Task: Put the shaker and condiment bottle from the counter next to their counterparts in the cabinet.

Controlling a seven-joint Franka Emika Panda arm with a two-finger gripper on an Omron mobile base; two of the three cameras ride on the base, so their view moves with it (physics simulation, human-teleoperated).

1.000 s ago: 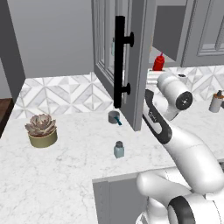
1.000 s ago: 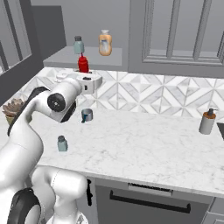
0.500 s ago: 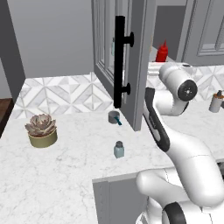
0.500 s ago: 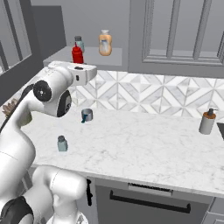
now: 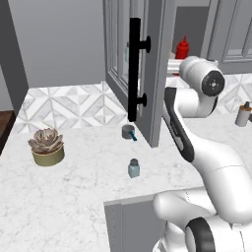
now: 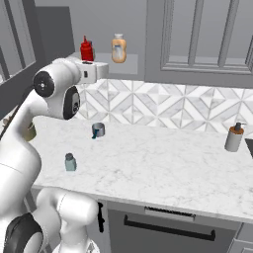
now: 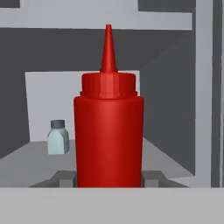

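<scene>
Gripper point(image 7: 108, 178): fingers clamped on either side of the condiment bottle point(image 7: 108, 131), bottle upright.
Condiment bottle: raised at the open cabinet point(image 5: 157, 74) shelf, a second small shaker point(image 7: 57, 137) behind it inside.
Shaker point(image 5: 133, 168): standing on the counter point(image 5: 78, 182), near the blue-handled cup point(image 5: 129, 132).

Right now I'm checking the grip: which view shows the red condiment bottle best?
The hand view: the condiment bottle stands large, upright, centred. The right base view shows it small by the gripper; the left base view, just its top.
</scene>
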